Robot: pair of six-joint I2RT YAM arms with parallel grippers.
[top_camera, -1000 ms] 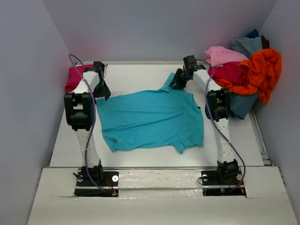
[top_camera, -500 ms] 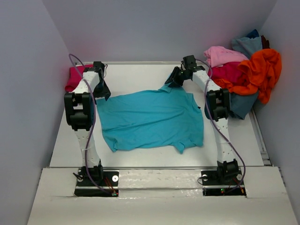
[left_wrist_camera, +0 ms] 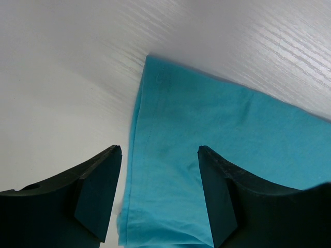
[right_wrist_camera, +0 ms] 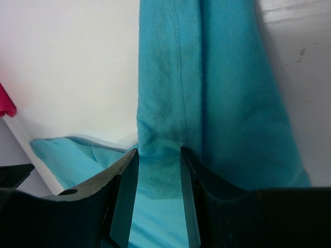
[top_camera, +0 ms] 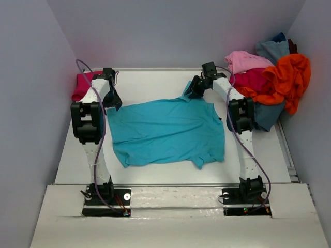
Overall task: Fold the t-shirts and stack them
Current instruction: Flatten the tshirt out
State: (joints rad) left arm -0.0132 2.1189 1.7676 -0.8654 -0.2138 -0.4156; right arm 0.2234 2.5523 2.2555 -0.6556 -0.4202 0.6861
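One turquoise t-shirt (top_camera: pixel 165 132) is spread nearly flat at the middle of the white surface (top_camera: pixel 150 80). Its soft knit is lightly rippled and its outline is roughly rectangular, with a short sleeve stub showing at the near edge. A stitched hem and a fine weave are shown only in the wrist views, as is a brushed grain in the painted surface.

The far right corner of the shirt is laid out in a narrow strip pointing to the far side. A bunched fold of it is seen between the dark fingers of the right hand (right_wrist_camera: pixel 159 155), which is partly open. The left hand (left_wrist_camera: pixel 159 165) is held with its fingers well apart, astride the far left edge of the shirt; whether the cloth is touched cannot be told. From above, that hand is largely hidden by the left arm (top_camera: pixel 88 121).

A magenta-pink t-shirt (top_camera: pixel 83 85) is seen crumpled at the far left, half hidden behind that arm; only a sliver of it is caught at the edge of the right wrist view.

Heaped in the far right corner are an orange t-shirt (top_camera: pixel 289 77), a light pink t-shirt (top_camera: pixel 245 60), a crimson t-shirt (top_camera: pixel 253 80) and a dusty blue t-shirt (top_camera: pixel 271 49). They are so tangled that their shapes cannot be made out. This heap is shown from above only.
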